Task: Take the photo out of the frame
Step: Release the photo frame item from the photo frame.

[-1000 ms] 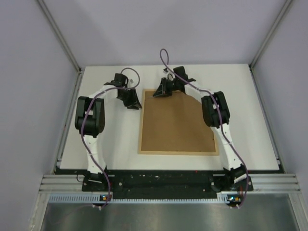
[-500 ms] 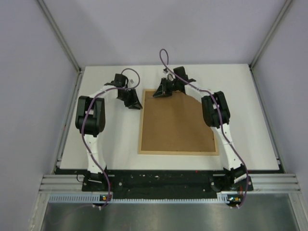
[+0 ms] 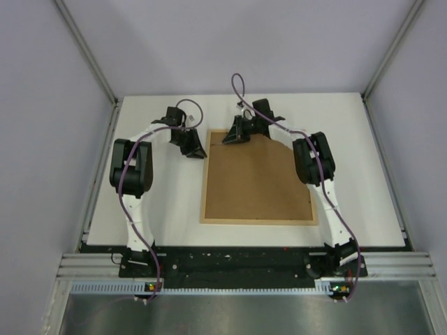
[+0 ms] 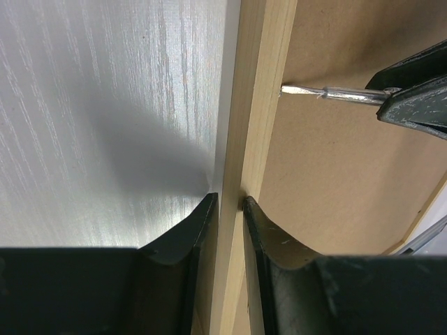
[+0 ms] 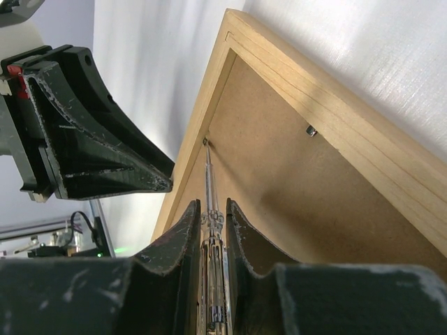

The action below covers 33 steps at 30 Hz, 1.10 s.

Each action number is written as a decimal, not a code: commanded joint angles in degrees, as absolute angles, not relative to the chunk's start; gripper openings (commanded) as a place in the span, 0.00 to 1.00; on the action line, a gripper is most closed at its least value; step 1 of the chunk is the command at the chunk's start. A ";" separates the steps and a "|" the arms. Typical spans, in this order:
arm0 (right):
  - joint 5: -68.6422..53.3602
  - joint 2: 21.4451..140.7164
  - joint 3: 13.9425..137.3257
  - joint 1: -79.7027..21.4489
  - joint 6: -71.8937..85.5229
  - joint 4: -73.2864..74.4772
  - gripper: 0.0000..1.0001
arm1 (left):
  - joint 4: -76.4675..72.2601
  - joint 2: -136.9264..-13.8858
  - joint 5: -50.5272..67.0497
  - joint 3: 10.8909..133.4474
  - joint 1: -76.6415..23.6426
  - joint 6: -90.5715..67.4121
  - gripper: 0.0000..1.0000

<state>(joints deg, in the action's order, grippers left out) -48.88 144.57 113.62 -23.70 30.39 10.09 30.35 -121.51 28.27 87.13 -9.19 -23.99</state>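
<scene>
Right gripper: fingers pressed onto a screwdriver. Its handle is cut off at the lower edge of the wrist view. The tip sits at the inner edge of the left rail of the frame.

Left gripper: fingers straddle that rail near the far left corner and appear to pinch it.

The frame lies face down on the table, backing board up. The photo is hidden in every view. A small metal tab shows by the far rail.

Lab enclosure: grey panels, aluminium rails
</scene>
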 commanded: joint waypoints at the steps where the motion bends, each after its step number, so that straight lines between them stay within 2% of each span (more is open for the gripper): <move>1: -46.85 143.79 112.06 -24.08 30.49 13.36 0.00 | 29.62 -123.31 26.89 88.86 -9.40 -24.08 0.26; 22: -44.12 143.35 111.71 -23.82 30.32 18.63 0.00 | 30.41 -124.01 25.31 90.17 -9.49 -24.70 0.25; 33: -38.86 145.02 114.52 -23.99 30.06 21.27 0.00 | 30.94 -124.63 25.49 90.70 -10.02 -25.05 0.24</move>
<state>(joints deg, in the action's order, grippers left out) -47.53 144.07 113.75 -23.59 32.64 13.78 31.68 -122.93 27.81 89.43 -9.54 -25.19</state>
